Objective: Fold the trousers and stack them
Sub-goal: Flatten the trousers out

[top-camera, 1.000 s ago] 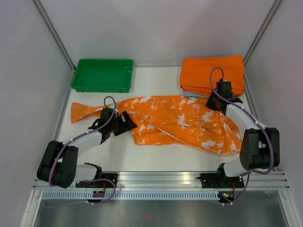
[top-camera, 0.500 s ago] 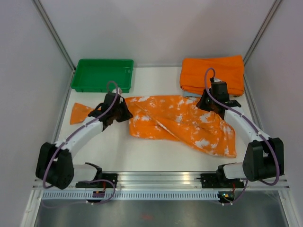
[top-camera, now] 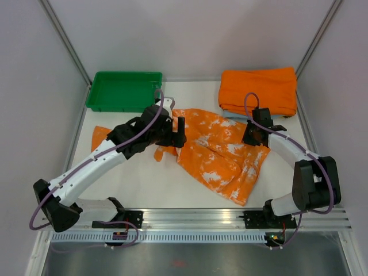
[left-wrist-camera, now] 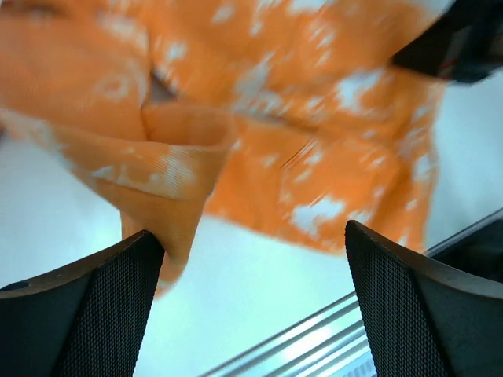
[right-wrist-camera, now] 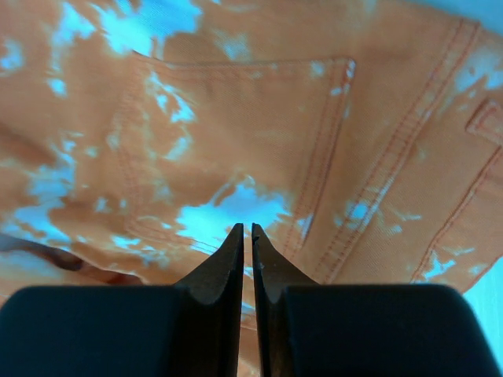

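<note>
On the desk [top-camera: 144, 184], at centre, the trousers [top-camera: 218, 155] lie loosely doubled over and rumpled, with one leg end trailing left behind the left arm. Left hand [top-camera: 177, 133] hovers released over the cloth's left edge; right hand [top-camera: 250, 135] is clenched, apparently pinching the waist at the right. Folding looks barely begun, and stacking on the folded pile [top-camera: 259, 86] at far right is not yet done.

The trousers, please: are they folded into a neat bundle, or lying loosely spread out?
Loosely doubled over, not neatly folded: the trousers lie rumpled and diagonal on the table, one leg end trailing out left.
</note>
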### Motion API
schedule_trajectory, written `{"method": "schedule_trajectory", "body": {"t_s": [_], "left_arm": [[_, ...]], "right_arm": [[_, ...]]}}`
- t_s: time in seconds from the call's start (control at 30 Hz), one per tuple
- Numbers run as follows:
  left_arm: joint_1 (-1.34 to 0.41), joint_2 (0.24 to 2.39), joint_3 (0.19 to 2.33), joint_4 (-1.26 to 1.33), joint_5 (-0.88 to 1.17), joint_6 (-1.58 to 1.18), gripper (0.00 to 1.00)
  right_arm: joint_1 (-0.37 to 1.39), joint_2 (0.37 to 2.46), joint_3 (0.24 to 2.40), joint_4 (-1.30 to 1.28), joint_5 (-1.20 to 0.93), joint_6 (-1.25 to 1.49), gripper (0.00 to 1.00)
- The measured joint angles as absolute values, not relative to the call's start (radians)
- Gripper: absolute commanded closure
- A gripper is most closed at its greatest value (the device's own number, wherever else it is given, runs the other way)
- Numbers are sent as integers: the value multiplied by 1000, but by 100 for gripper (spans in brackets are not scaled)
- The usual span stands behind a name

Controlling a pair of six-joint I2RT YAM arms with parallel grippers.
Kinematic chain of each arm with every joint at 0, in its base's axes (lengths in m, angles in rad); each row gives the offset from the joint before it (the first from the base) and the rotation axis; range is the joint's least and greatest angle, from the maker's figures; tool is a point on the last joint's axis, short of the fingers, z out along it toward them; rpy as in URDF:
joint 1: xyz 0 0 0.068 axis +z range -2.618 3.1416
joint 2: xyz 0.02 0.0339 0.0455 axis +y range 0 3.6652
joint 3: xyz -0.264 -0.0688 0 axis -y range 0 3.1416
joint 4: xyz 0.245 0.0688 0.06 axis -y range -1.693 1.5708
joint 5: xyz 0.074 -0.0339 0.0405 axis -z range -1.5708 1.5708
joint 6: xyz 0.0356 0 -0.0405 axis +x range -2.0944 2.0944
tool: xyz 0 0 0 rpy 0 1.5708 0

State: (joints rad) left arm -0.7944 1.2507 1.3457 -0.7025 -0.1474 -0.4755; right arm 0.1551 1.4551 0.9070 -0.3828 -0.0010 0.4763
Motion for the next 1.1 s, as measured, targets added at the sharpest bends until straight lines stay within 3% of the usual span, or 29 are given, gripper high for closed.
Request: {"method": "schedule_trajectory", "body": {"t_s": [0.23, 0.37, 0.4, 0.53, 0.73, 1.1], "left_arm": [[-779, 1126, 1239, -895, -388, -567, 0], [-608, 972, 1122, -857, -406, -597, 0], [-543, 945, 1085, -841, -386, -599, 0], [-392, 930, 986, -762, -294, -602, 0], [-269, 1075, 959, -629, -159, -602, 0], [-244, 1208, 862, -339, 59, -642, 0]], "right_arm": [[155, 1459, 820, -410, 28, 496, 87], [155, 1460, 776, -402, 32, 502, 92], [155, 1464, 760, -399, 35, 503, 99], [155, 1507, 759, -392, 42, 512, 100], [139, 1555, 810, -435, 58, 516, 100], [-255, 1680, 950, -418, 78, 465, 100]]}}
